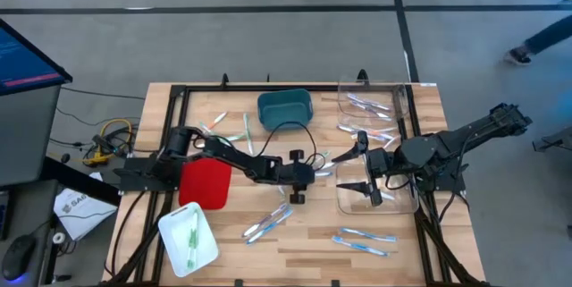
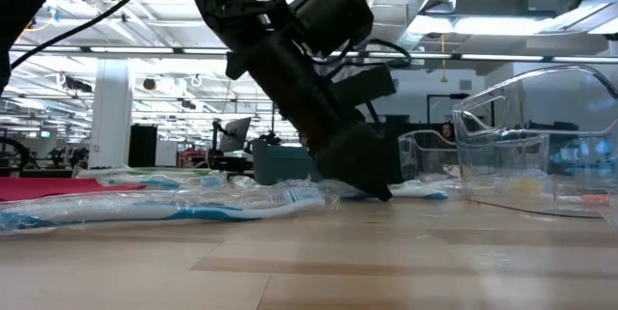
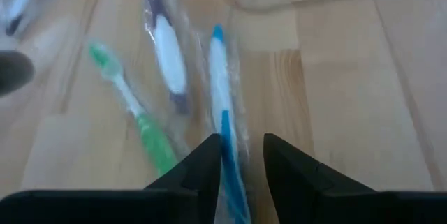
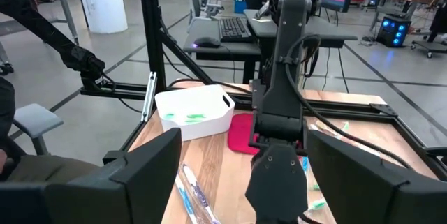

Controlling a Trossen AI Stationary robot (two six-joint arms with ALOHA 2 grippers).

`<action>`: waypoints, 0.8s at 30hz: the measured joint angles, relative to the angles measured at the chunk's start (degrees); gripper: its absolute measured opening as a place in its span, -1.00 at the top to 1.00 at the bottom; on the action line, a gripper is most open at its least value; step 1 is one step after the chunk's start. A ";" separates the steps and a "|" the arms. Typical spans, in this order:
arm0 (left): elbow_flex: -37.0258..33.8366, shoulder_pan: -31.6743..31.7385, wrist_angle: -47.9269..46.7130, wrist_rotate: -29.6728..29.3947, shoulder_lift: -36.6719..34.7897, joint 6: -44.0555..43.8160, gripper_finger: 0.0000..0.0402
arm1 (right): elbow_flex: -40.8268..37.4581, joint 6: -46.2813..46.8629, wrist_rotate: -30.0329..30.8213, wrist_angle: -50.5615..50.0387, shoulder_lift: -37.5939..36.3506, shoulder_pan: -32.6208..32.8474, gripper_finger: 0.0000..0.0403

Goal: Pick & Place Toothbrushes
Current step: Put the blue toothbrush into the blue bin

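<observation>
At the middle of the pale wood-grain worktop (image 1: pixel 295 242), a slim blue-and-white toothbrush (image 3: pixel 222 98) in a glossy clear wrapper lies between the narrowed jaws of the left gripper (image 3: pixel 241 158), while the right gripper (image 1: pixel 364 169) is held wide open over a clear plastic tray (image 1: pixel 402 205).

In the left wrist view, the blue toothbrush (image 3: pixel 222 123) between the left end effector (image 3: pixel 241 155) fingers runs off the bottom edge, its lower end hidden; whether the fingers touch it cannot be told. The purple toothbrush (image 3: pixel 166 42) is cut off at the top edge, and all are blurred inside wrappers. In the high view, that end effector's tips are too small to make out. In the right wrist view, the left arm (image 4: pixel 283 105) hides part of the red mat (image 4: pixel 241 132).
</observation>
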 joint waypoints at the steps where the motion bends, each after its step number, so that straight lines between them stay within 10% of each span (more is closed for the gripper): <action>1: 0.12 0.15 0.68 -0.08 0.42 0.04 0.49 | 0.00 0.00 0.00 0.00 0.00 0.00 -0.50; 24: 0.17 1.22 -4.81 2.39 -0.46 -7.03 0.96 | 0.00 -0.01 0.00 0.00 0.01 0.04 -0.50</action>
